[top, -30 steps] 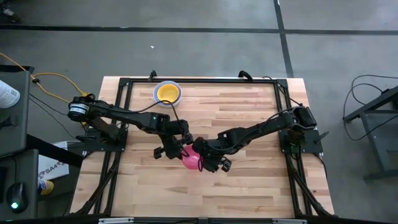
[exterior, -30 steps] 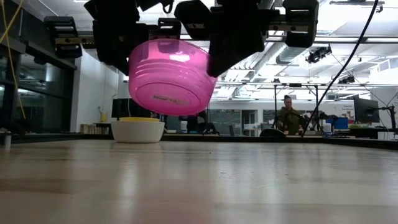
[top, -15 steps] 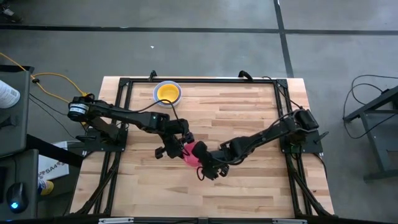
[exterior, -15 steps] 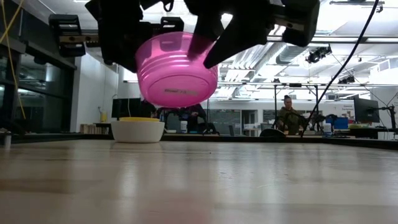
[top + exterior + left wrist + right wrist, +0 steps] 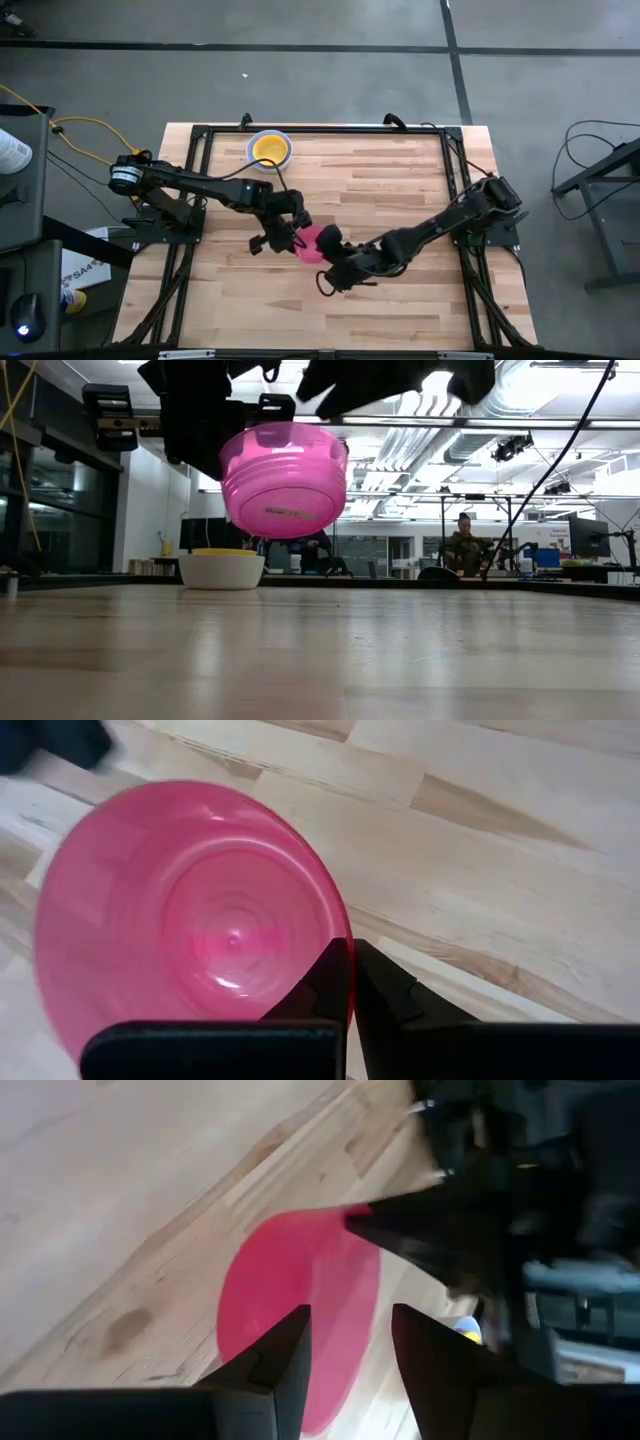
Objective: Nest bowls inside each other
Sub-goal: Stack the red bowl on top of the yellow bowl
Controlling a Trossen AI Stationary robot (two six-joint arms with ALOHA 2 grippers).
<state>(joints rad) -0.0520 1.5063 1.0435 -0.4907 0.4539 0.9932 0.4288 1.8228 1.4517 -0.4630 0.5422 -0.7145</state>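
Observation:
A pink bowl (image 5: 314, 244) hangs in the air over the table's middle, with my left gripper (image 5: 296, 238) shut on its rim. In the low view the bowl (image 5: 285, 480) is tilted, its underside turned down and toward the near edge. My right gripper (image 5: 330, 276) stands open just on the near side of the bowl, touching nothing. Its wrist view shows the bowl (image 5: 285, 1305) beyond its spread fingers. A stack of bowls (image 5: 270, 149), yellow innermost, rests on its base at the far left of the table. My left gripper pinches the pink bowl's rim (image 5: 345, 948) between its two fingers, one finger (image 5: 320, 985) inside the bowl and the other (image 5: 390, 992) outside. The fingers come from the table's left, slanting down. The bowl is lifted clear of the table and tilted.
The bowl stack (image 5: 222, 568) shows white with a yellow rim at the far left in the low view. A black frame (image 5: 200, 135) runs along the table's edges. Bare wood lies on the table's right half and near side.
My right gripper has opened and let go of the pink bowl. It has then risen while turning. The bowl stays in the air in my left gripper, a little less tipped than before.

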